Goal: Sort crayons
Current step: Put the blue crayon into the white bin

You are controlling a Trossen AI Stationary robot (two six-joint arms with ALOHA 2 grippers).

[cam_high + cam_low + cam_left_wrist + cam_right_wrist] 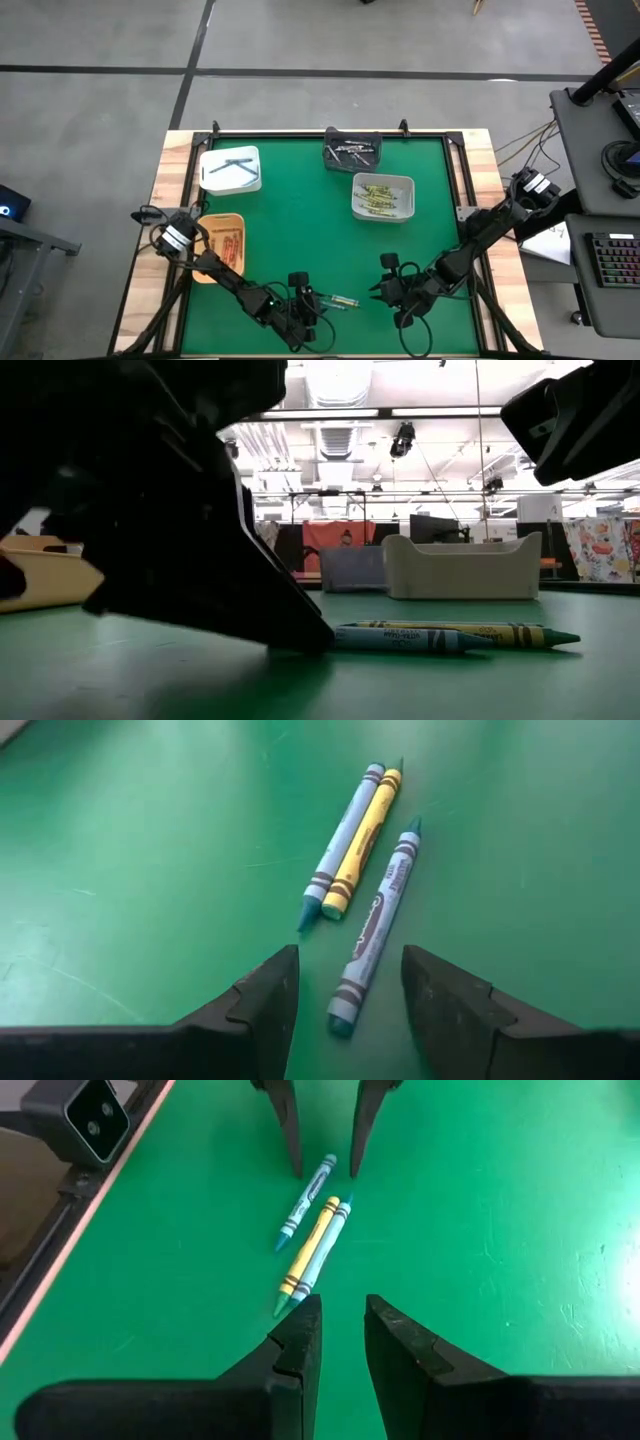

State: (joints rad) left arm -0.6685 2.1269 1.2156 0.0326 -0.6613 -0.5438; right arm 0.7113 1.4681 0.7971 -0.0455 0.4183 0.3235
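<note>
Sorting looks mostly done: the white, dark, pale and tan trays [231, 169] from 9 to 1 o'clock already hold crayons. Three loose wax crayons [370, 885], two blue-green and one yellow, still lie at 6 o'clock on the green mat. Left gripper [345, 988] straddles one blue-green crayon [377, 925], fingers spread and nothing clamped yet; right gripper [340, 1335] sits just beside them, part-open and empty.

Two blue crayons [375, 925] and a yellow crayon [362, 845], dark-striped wrappers, on green table [150, 850].

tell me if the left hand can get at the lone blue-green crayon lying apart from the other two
Probably yes: the left hand is open, its fingers either side of the lone blue-green crayon's end, nothing between. The yellow and blue pair lies clear.
</note>
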